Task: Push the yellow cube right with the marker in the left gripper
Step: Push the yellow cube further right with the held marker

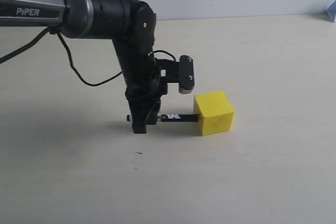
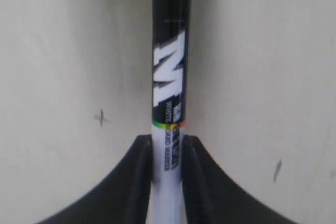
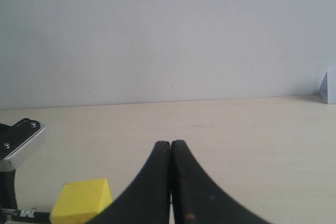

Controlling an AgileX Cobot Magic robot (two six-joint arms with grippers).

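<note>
The yellow cube (image 1: 213,112) sits on the table right of centre; a corner of the yellow cube (image 3: 81,201) also shows in the right wrist view. My left gripper (image 1: 143,124) points down at the table, shut on the marker (image 1: 170,117). The marker lies level, and its dark right end meets the cube's left face. In the left wrist view the marker (image 2: 169,77) runs out from between the black fingers (image 2: 137,182), which clamp its white barrel. My right gripper (image 3: 170,145) is shut on nothing, well apart from the cube.
The light wooden table (image 1: 252,182) spreads around the cube. A white object (image 3: 328,85) stands at the far right edge by the wall. The left arm's camera bracket (image 1: 185,74) hangs just above and left of the cube.
</note>
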